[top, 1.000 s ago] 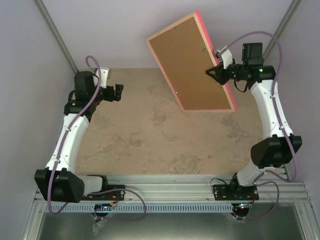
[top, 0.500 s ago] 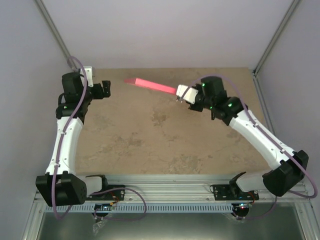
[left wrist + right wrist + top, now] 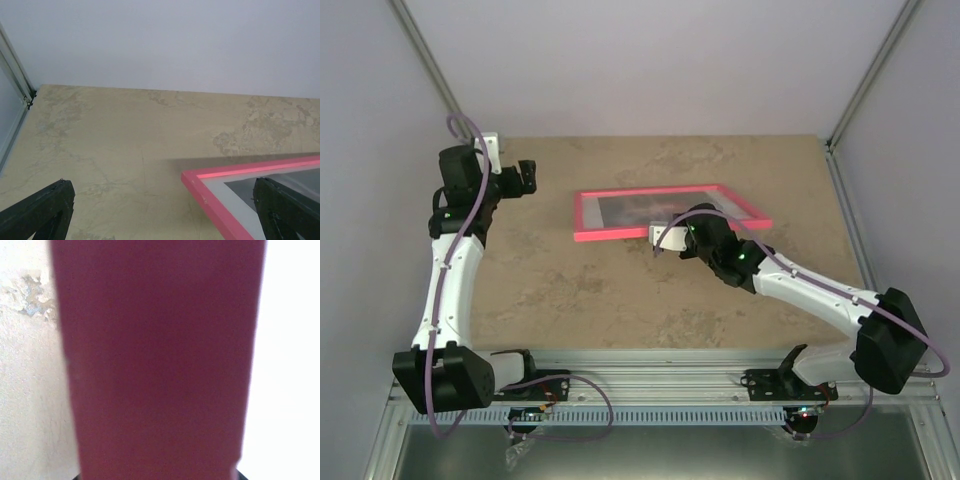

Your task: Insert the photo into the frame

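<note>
Right hand [image 3: 658,240], clamped on the near rail of the frame [image 3: 650,190], has turned it from brown back to face up, tilted above the bench [image 3: 570,290], with the photo [image 3: 640,210] inside, so only lowering and release seem left; left hand [image 3: 525,175] gapes empty.

No text, label, brand, number or sign can be read in any view. The frame [image 3: 610,236], the photo [image 3: 640,207] and the counter [image 3: 620,290] show no legible marking. The right wrist view is filled by a blurred dark red surface with no lettering that can be made out.
</note>
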Available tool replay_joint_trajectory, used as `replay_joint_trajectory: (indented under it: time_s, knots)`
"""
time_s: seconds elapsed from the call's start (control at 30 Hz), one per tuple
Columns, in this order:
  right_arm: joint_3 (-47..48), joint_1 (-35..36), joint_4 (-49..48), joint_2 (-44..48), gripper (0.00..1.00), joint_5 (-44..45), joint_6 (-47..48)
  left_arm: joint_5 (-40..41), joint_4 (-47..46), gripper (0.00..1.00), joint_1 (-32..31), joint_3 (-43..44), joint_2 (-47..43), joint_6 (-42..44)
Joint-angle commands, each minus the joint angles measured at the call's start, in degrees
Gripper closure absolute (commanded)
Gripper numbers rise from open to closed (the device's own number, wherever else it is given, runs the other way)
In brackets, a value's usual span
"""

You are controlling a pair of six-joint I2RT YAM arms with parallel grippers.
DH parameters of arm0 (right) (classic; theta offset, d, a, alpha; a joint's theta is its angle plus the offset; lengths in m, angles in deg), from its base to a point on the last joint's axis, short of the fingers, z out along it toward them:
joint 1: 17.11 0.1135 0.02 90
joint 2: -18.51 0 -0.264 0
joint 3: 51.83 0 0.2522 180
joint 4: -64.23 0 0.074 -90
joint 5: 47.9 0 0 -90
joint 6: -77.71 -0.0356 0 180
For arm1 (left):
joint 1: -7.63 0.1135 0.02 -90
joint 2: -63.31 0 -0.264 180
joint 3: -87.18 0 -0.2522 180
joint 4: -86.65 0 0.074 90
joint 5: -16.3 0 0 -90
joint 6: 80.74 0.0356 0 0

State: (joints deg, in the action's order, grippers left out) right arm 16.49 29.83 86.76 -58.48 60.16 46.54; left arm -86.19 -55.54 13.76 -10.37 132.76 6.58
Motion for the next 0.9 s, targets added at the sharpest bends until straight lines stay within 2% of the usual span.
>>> replay_joint_trajectory:
  time_s: [0.0, 0.13, 0.43, 0.6, 0.63, 0.73, 0.87]
  knots:
    - [-2.4, 1.4, -13.2, 0.0, 0.99, 0.1, -3.1, 0.2, -1.2, 0.01, 0.4, -0.9, -0.9, -0.3]
    - [-8.4, 2.6, -18.0, -0.6, 0.95, 0.8, -3.0, 0.1, -1.3, 0.01, 0.4, -1.0, -0.8, -0.2]
    - [-19.5, 5.4, -32.8, -3.9, 0.75, 2.3, -3.8, -0.4, -1.2, 0.00, 0.5, -0.7, 0.6, 0.2]
    - [-21.2, 6.6, -34.0, -6.4, 0.52, 0.7, -5.3, -0.5, -1.2, 0.01, 0.4, -1.0, 1.3, 0.5]
    - [-21.2, 6.8, -33.9, -7.0, 0.50, 0.3, -5.7, -0.5, -1.2, 0.01, 0.4, -0.9, 1.4, 0.6]
    - [-21.2, 7.2, -32.6, -8.4, 0.41, -1.1, -6.7, -0.6, -1.2, 0.00, 0.4, -1.0, 1.7, 0.8]
    - [-21.0, 7.5, -28.5, -8.7, 0.23, -5.3, -7.8, -0.8, -1.2, 0.01, 0.4, -1.0, 2.2, 1.0]
